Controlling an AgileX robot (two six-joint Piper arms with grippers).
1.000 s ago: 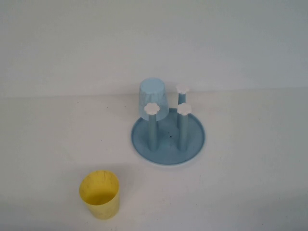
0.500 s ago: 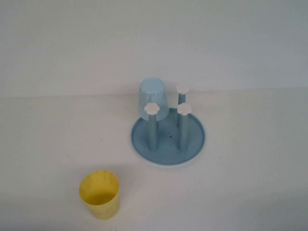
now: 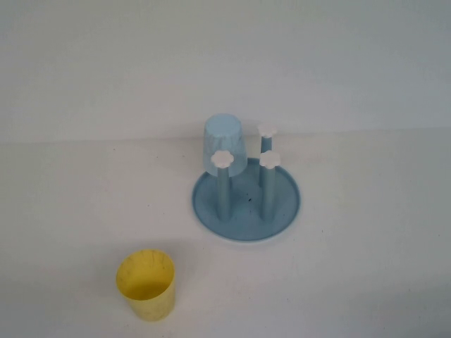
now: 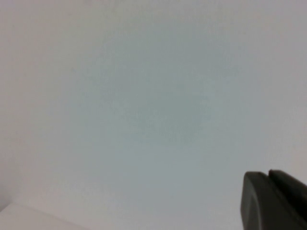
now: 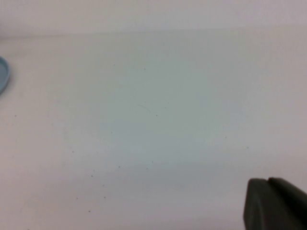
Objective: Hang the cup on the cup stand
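Observation:
The yellow cup [image 3: 146, 285] stands upright, mouth up, on the white table near the front left. The cup stand [image 3: 282, 211], a round blue dish with blue pegs capped by white flowers, sits at the table's middle. Three pegs [image 3: 268, 184] are bare. Neither arm shows in the high view. My left gripper [image 4: 267, 175] shows only as dark fingertips pressed together over a blank pale surface. My right gripper [image 5: 267, 181] is likewise shut and empty above the bare table, with a sliver of the stand's rim [image 5: 3, 74] at that view's edge.
A light blue cup [image 3: 224, 144] sits upside down on the stand's back left peg. The white table meets a pale wall behind the stand.

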